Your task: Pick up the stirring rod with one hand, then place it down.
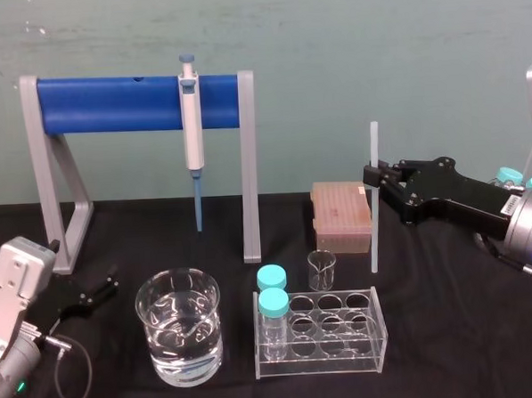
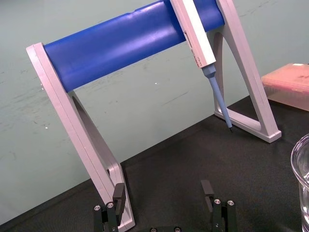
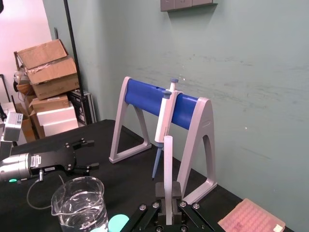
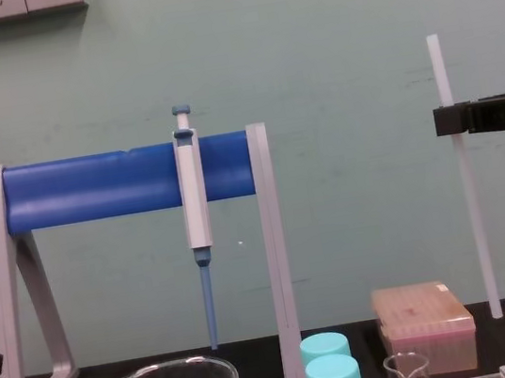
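The stirring rod (image 1: 374, 202) is a thin translucent-white stick standing upright at the right of the table, just right of the pink tip box. My right gripper (image 1: 372, 177) is shut on it about a third of the way down from its top; the chest view shows the rod (image 4: 464, 186) clamped in the black jaws (image 4: 451, 119). In the right wrist view the rod (image 3: 167, 169) rises from between the fingers. Its lower end is at or just above the black cloth. My left gripper (image 1: 94, 295) rests open at the table's left, beside the stand's foot.
A grey-and-blue pipette (image 1: 191, 114) hangs on the blue-barred stand (image 1: 109, 105) at the back. A beaker of water (image 1: 179, 327), a clear tube rack (image 1: 362, 337) with two cyan-capped vials, a small beaker (image 1: 321, 269) and the tip box (image 1: 338, 215) fill the middle.
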